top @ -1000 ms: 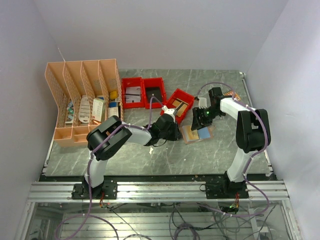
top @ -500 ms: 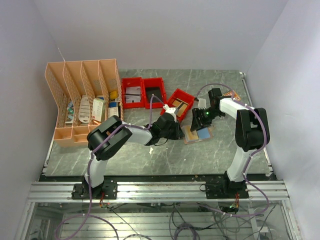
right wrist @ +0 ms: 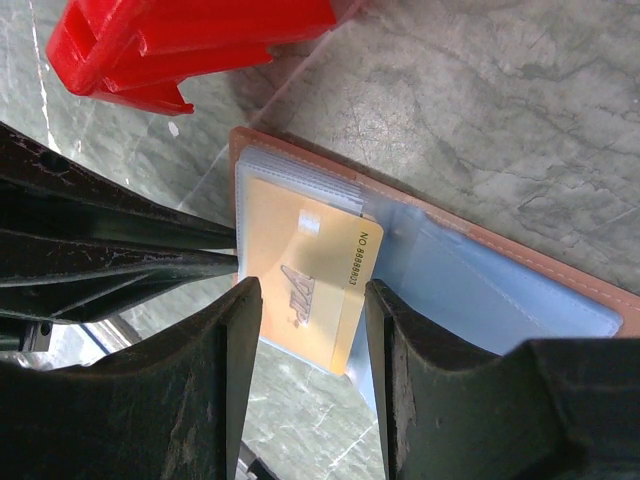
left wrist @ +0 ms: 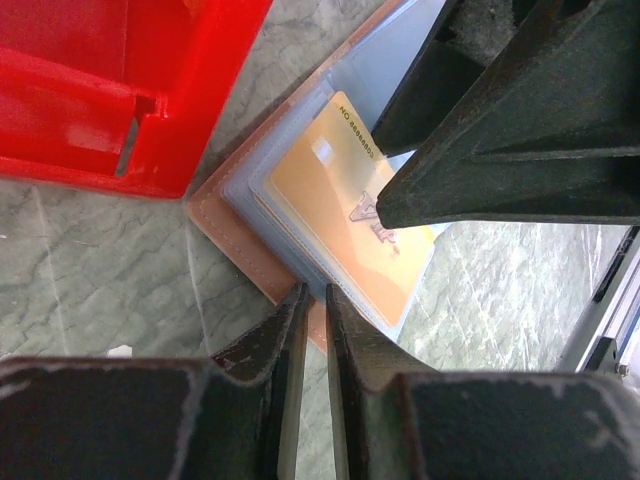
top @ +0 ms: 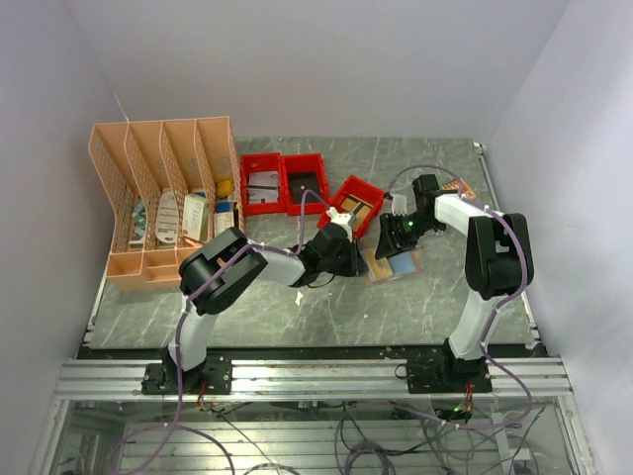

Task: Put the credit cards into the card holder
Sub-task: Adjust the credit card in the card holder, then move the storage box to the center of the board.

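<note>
The card holder lies open beside a red bin, partly cut off. The right gripper is part open over a gold card. The left gripper, nearly closed, pinches the holder's leather rim.

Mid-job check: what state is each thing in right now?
Holder: open, flat on table.
Card: lying on holder, not fully in.
Left gripper: nearly shut, tips at holder's edge.
Right gripper: part open over card, not gripping it.
</note>
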`<state>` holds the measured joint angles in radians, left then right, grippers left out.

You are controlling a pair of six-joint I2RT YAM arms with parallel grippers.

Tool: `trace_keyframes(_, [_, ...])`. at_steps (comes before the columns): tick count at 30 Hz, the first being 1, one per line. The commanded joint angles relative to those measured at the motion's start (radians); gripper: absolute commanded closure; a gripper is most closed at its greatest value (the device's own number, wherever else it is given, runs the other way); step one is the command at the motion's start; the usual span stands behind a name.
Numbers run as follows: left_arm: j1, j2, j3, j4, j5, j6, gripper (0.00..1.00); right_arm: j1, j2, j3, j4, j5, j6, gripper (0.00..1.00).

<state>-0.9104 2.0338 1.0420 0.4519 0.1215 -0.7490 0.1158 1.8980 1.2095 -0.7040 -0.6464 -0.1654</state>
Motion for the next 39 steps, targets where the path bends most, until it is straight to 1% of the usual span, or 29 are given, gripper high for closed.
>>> trace_keyframes(1, [-0.006,0.035,0.025,0.002,0.015,0.006,0.76,0.002,0.013,-0.008,-0.007,-0.065,-0.012,0.55])
trace_keyframes(10, [-0.005,0.043,0.032,-0.009,0.015,0.010,0.75,0.002,-0.003,-0.027,-0.003,-0.133,-0.014,0.55])
trace_keyframes(15, [-0.002,0.005,0.016,-0.035,-0.010,0.033,0.73,-0.007,-0.015,-0.012,-0.009,-0.111,-0.020,0.54])
trace_keyframes(19, [-0.001,-0.078,-0.033,-0.059,-0.050,0.076,0.69,-0.049,-0.039,0.007,-0.011,-0.131,-0.038,0.54])
trace_keyframes(22, [0.004,-0.154,-0.078,-0.072,-0.077,0.112,0.67,-0.070,-0.068,0.014,-0.017,-0.175,-0.067,0.54])
trace_keyframes(28, [0.009,-0.313,-0.144,-0.122,-0.170,0.204,0.65,-0.077,-0.154,0.041,-0.024,-0.241,-0.136,0.54])
trace_keyframes(31, [0.029,-0.387,-0.149,-0.190,-0.225,0.269,0.64,-0.078,-0.207,0.073,-0.008,-0.252,-0.168,0.55])
trace_keyframes(33, [0.065,-0.428,-0.132,-0.256,-0.237,0.321,0.62,-0.077,-0.251,0.095,0.037,-0.260,-0.177,0.56])
trace_keyframes(35, [0.121,-0.462,-0.104,-0.322,-0.226,0.366,0.56,-0.077,-0.309,0.084,0.135,-0.297,-0.204,0.57])
trace_keyframes(36, [0.149,-0.478,-0.095,-0.342,-0.218,0.382,0.51,-0.075,-0.347,0.056,0.225,-0.311,-0.208,0.57])
trace_keyframes(37, [0.183,-0.499,-0.086,-0.353,-0.196,0.391,0.43,-0.076,-0.390,-0.006,0.389,-0.331,-0.191,0.57])
trace_keyframes(38, [0.220,-0.509,-0.077,-0.359,-0.165,0.398,0.38,-0.075,-0.411,-0.044,0.496,-0.356,-0.170,0.55])
trace_keyframes(39, [0.268,-0.510,-0.057,-0.373,-0.133,0.405,0.34,-0.076,-0.405,-0.045,0.536,-0.391,-0.166,0.53])
